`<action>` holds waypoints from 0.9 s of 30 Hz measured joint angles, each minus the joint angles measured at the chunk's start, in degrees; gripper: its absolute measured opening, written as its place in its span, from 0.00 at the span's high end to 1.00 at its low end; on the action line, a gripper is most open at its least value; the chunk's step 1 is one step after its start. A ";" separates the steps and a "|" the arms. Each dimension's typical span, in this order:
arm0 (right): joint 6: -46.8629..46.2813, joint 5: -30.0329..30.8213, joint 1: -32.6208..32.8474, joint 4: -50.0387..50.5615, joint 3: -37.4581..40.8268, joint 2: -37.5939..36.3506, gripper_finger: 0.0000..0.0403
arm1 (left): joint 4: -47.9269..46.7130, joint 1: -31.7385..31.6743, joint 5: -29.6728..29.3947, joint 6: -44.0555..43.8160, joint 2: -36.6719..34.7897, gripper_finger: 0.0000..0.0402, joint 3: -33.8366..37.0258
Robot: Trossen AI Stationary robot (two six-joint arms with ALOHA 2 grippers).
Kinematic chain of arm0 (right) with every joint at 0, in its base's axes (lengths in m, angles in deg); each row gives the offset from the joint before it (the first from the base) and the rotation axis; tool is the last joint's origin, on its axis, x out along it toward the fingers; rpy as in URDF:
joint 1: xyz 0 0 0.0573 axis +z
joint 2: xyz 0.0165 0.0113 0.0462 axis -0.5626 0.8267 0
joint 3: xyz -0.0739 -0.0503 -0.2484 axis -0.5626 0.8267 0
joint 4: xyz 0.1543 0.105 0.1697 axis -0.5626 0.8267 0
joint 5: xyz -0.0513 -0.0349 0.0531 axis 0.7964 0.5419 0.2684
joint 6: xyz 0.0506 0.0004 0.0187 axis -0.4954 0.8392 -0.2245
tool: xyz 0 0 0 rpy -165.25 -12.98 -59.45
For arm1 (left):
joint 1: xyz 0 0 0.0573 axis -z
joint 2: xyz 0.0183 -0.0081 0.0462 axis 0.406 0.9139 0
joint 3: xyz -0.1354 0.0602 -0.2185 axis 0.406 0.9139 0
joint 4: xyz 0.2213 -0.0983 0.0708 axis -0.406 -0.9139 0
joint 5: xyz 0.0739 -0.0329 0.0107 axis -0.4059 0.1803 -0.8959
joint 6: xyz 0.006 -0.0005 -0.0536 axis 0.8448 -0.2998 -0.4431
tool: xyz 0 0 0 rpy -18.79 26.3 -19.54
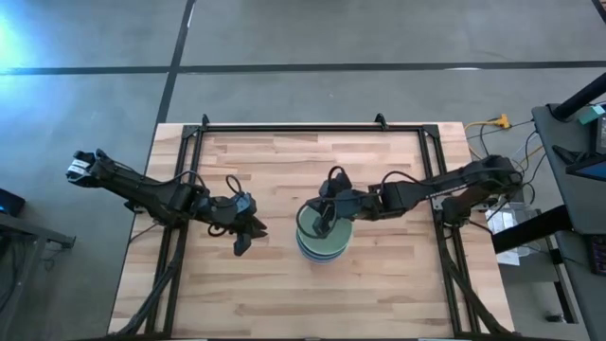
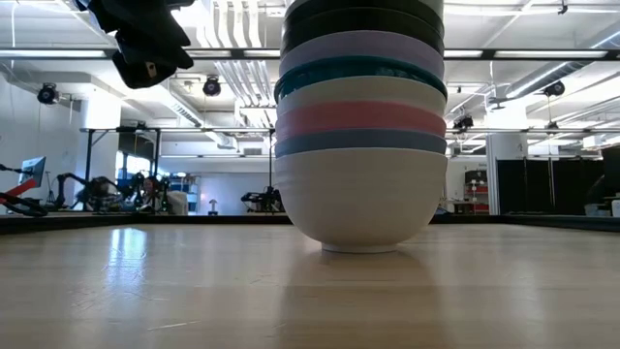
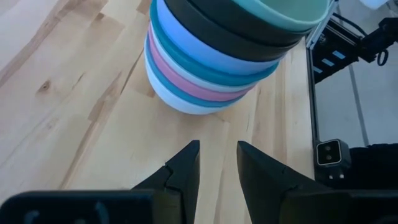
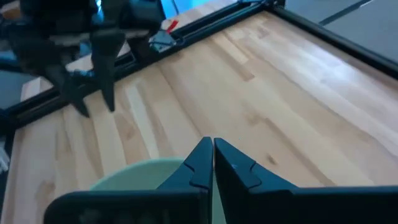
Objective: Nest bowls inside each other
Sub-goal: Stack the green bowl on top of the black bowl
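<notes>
The bowls stand nested in one stack (image 1: 322, 239) on its white bottom bowl (image 2: 356, 208) at the table's middle. Above that bowl come blue, pink, white, teal, lavender and black ones. A pale green bowl (image 4: 140, 174) lies on top. My right gripper (image 1: 326, 216) is shut and sits over the top bowl, its fingertips (image 4: 212, 148) close together above the bowl's hollow. My left gripper (image 3: 217, 149) is mostly shut. It hangs above the bare wood to the left of the stack (image 3: 211, 68), pointing at it, and it touches nothing. My right gripper comes at the pale green top bowl (image 4: 124, 177) slanting down from the table's right side, with its shut fingers over the bowl's inside near the rim. Whether the fingertips touch the bowl I cannot tell, since the gripper's own body hides that spot.
Bare wooden table (image 1: 379, 294) lies all around the stack. A black metal frame (image 1: 312, 126) runs along the far edge and down both sides. Cables and equipment (image 1: 511, 189) stand off the table's right side.
</notes>
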 joint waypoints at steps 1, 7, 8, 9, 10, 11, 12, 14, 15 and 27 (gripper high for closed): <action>-0.02 -0.15 0.04 0.02 0.00 0.17 0.98 | 0.02 0.00 0.02 0.00 0.00 0.78 0.00; 0.02 -0.15 0.02 0.14 0.00 0.22 0.98 | 0.02 0.00 0.08 -0.04 -0.02 0.78 -0.03; 0.08 -0.15 0.04 0.40 0.00 0.21 0.98 | 0.02 0.00 0.08 -0.04 -0.02 0.78 -0.04; 0.25 -0.13 0.29 0.43 0.04 -0.04 0.98 | 0.02 0.00 0.08 -0.04 -0.01 0.78 -0.04; 0.44 -0.04 0.63 0.38 0.23 -0.44 0.98 | 0.02 0.00 0.08 -0.04 -0.02 0.78 -0.04; 0.66 0.06 1.07 0.25 0.47 -1.06 0.98 | 0.01 0.00 0.11 -0.04 -0.03 0.78 -0.02; 1.03 0.16 1.70 -0.06 0.98 -2.00 0.98 | 0.02 0.00 0.20 -0.07 -0.04 0.78 -0.02; 1.20 0.96 3.23 -0.69 3.01 -3.99 0.98 | -0.02 0.02 0.39 -0.07 -0.04 0.78 -0.02; 0.42 1.59 4.16 -1.50 4.55 -5.32 0.98 | 0.02 0.02 0.40 -0.07 -0.02 0.78 -0.02; -8.69 7.80 10.30 -19.35 25.92 -19.70 0.98 | -0.06 -0.07 0.43 1.44 0.09 0.78 0.31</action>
